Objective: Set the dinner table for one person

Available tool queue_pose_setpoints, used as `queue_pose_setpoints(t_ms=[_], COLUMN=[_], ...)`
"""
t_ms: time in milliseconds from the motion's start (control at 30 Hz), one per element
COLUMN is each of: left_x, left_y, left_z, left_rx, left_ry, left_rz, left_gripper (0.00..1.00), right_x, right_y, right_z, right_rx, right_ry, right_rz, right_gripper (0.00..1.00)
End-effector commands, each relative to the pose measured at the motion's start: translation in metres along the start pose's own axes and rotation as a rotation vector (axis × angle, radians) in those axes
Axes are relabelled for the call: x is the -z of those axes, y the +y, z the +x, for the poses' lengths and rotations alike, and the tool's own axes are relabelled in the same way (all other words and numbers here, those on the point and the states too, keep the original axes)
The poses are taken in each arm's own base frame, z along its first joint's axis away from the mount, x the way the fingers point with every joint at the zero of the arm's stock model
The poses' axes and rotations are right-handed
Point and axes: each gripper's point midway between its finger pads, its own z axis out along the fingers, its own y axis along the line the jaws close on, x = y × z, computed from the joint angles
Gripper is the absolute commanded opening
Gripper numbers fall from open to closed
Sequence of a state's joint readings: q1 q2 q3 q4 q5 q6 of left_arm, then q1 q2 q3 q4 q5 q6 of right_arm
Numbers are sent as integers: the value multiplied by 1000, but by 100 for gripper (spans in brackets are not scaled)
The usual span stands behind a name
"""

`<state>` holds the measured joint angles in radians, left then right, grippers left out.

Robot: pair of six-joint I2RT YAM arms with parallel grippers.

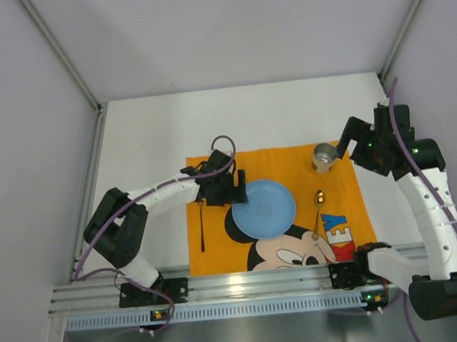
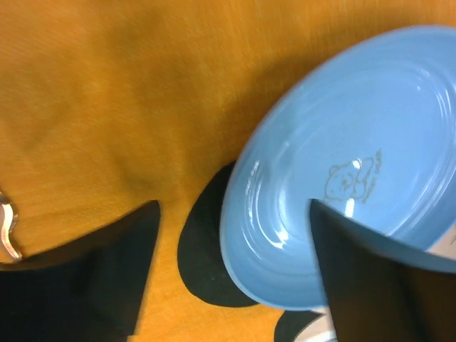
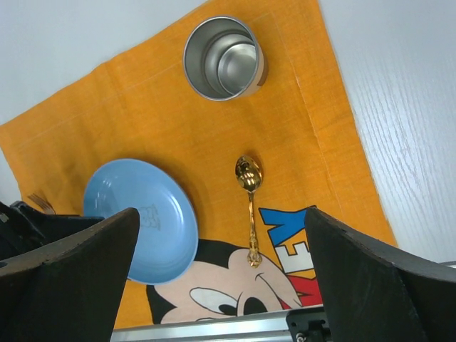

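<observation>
a: white dinner table [image 1: 153,129] is carrying the mickey placemat [image 1: 292,161]; where is the blue plate [image 1: 264,208] lying?
b: mid-mat, its left rim is sitting between the parted, empty fingers of the left gripper [image 1: 230,191]; the right gripper [image 1: 348,146] is hovering wide open by the steel cup [image 1: 323,157].

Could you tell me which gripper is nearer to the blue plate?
Left. The left gripper straddles the rim of the blue plate; the right gripper hovers beyond the cup.

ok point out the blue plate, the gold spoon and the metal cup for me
blue plate [image 1: 264,208], top external view, middle of its face
gold spoon [image 3: 247,174], right wrist view, on its bowl
metal cup [image 3: 239,65], right wrist view, on its inside bottom
</observation>
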<state>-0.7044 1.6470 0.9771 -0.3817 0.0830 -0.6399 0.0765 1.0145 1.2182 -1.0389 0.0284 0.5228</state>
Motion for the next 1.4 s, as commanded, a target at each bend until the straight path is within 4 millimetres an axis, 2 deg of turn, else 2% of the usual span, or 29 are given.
queue_pose_setpoints(t_ms=[0,67,100,133,167,200,233,267,300,333,367,400,433,467,500,533,600,700,767,867,900,933,967,1000,1033,1100,1133,1233,1367], left_x=[30,55,70,90,105,123,158,178,180,212,226,196,215,210,196,194,182,158,150,137,142,128,138,134,121,114,101,101,97], left_y=[1,8,11,24,39,46,71,77,107,112,103,136,139,143,159,164,188,216,220,241,245,248,246,250,255,256,258,257,260], left_z=[-51,-64,-78,-94,-96,-109,-125,-140,-136,-143,-163,-137,-133,-125,-113,-107,-95,-89,-94,-104,-117,-119,-135,-138,-137,-142,-134,-138,-142], left_rx=[7,-19,-13,-16,-13,3,26,43,51,-10,-41,-91,-185,-221,-246,-280,-228,-149,-162,-130,-81,-78,-68,-56,-62,-69,-97,-97,-92], left_ry=[-208,-274,-318,-393,-408,-465,-574,-669,-696,-815,-970,-956,-1057,-1090,-1138,-1161,-1188,-1123,-1132,-1121,-1144,-1109,-1172,-1167,-1126,-1124,-1096,-1100,-1068], left_rz=[-101,-146,-174,-247,-322,-364,-453,-457,-503,-470,-368,-417,-431,-413,-429,-437,-467,-497,-495,-510,-512,-486,-466,-458,-465,-441,-440,-428,-440], left_gripper=[98,98,98,98,96,95,95,95,96,97,96,95,99,99,99,99,99,99,99,99,99,99,99,99,99,99,99,98,99], right_x=[9,12,13,14,16,17,19,20,20,19,18,17,16,15,15,15,18,24,30,35,34,35,31,29,26,20,18,2,-44], right_y=[3,3,3,2,3,2,2,1,2,2,1,2,2,2,7,10,17,31,39,47,49,52,54,58,59,64,66,63,42], right_z=[-1,0,0,1,1,2,2,6,8,10,15,17,19,21,24,24,23,21,21,21,23,23,27,29,31,30,28,27,41], right_rx=[24,27,28,31,33,31,32,32,32,29,33,39,38,37,49,54,71,133,182,257,288,306,328,342,348,360,361,363,335], right_ry=[-27,-37,-40,-42,-48,-49,-55,-54,-53,-53,-49,-53,-59,-82,-83,-97,-150,-213,-234,-250,-246,-245,-226,-216,-209,-210,-216,-226,-185], right_rz=[-29,-36,-40,-40,-48,-50,-55,-59,-64,-67,-74,-82,-88,-106,-142,-164,-226,-324,-379,-422,-434,-446,-457,-467,-471,-473,-470,-410,-257], right_gripper=[100,100,100,100,100,100,100,100,100,100,100,100,100,100,100,100,100,100,100,100,100,100,100,100,100,100,100,100,100])
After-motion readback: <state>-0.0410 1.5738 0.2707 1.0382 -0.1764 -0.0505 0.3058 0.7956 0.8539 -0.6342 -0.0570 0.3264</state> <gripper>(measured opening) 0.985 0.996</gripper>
